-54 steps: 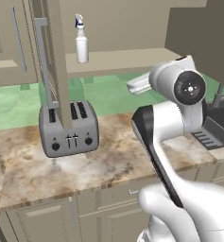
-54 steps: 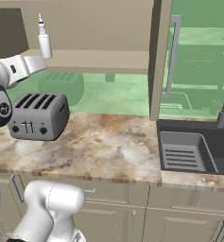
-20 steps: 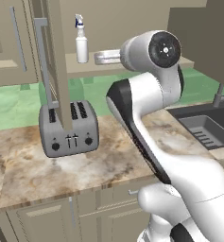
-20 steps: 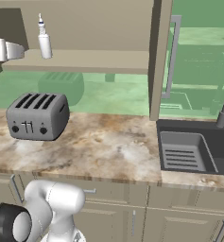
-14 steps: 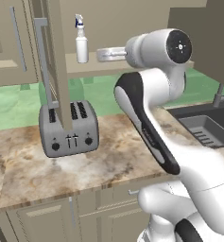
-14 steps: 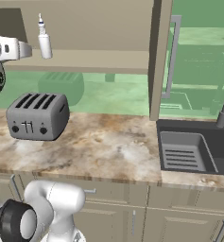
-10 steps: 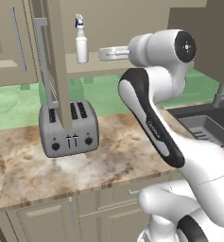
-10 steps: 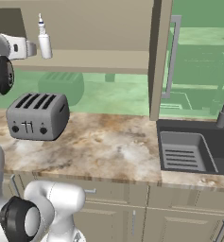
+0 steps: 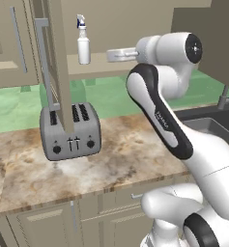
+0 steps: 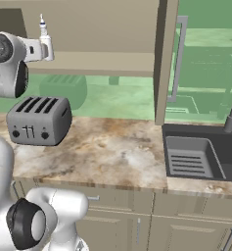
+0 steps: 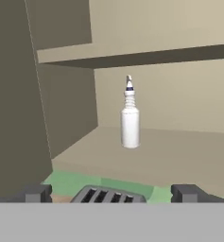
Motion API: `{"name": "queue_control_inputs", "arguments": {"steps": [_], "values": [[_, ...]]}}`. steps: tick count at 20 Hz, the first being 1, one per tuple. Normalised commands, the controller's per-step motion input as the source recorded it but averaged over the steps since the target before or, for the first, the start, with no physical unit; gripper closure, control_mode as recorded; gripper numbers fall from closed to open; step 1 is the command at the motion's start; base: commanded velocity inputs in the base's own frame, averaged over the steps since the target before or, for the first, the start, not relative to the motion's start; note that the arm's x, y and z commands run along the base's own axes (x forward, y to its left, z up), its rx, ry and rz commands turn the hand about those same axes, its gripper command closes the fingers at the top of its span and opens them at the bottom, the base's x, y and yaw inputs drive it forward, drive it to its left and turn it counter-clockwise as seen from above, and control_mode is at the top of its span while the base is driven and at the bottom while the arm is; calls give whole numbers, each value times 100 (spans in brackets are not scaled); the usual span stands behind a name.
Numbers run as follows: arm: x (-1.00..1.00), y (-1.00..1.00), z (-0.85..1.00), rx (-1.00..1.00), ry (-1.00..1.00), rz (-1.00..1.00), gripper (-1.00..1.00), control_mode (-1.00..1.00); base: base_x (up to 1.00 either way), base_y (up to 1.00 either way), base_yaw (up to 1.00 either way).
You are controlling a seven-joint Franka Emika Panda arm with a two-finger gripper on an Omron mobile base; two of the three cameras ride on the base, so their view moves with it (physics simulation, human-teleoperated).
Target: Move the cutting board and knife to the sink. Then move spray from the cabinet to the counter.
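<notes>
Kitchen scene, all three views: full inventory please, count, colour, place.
slim white spray bottle with dark nozzle: 1, white, upright on the cabinet shelf
beige wall cabinet: 1, beige, door open, above counter
silver four-slot toaster: 1, grey, on counter below shelf
beige-brown marbled stone counter: 1, over beige drawers
dark grey sink basin with ribbed rack: 1, right end of counter
grey faucet: 1, behind sink
pincer: 1, open, level with the shelf, short of bottle
</notes>
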Motion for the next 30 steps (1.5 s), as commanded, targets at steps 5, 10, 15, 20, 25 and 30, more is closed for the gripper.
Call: {"name": "queue_control_inputs", "arguments": {"steps": [5, 10, 15, 20, 25, 30], "values": [[40, -19, 0, 0, 0, 0, -100, -100, 0, 0, 0], [43, -2, 0, 0, 1, 0, -100, -100, 0, 0, 0], [43, 0, 0, 0, 1, 0, -100, -100, 0, 0, 0], [47, 0, 0, 0, 2, 0, -100, -100, 0, 0, 0], [48, 2, 1, -1, 5, 0, -100, -100, 0, 0, 0], [46, 11, 1, -1, 7, 0, -100, -100, 0, 0, 0]]}}
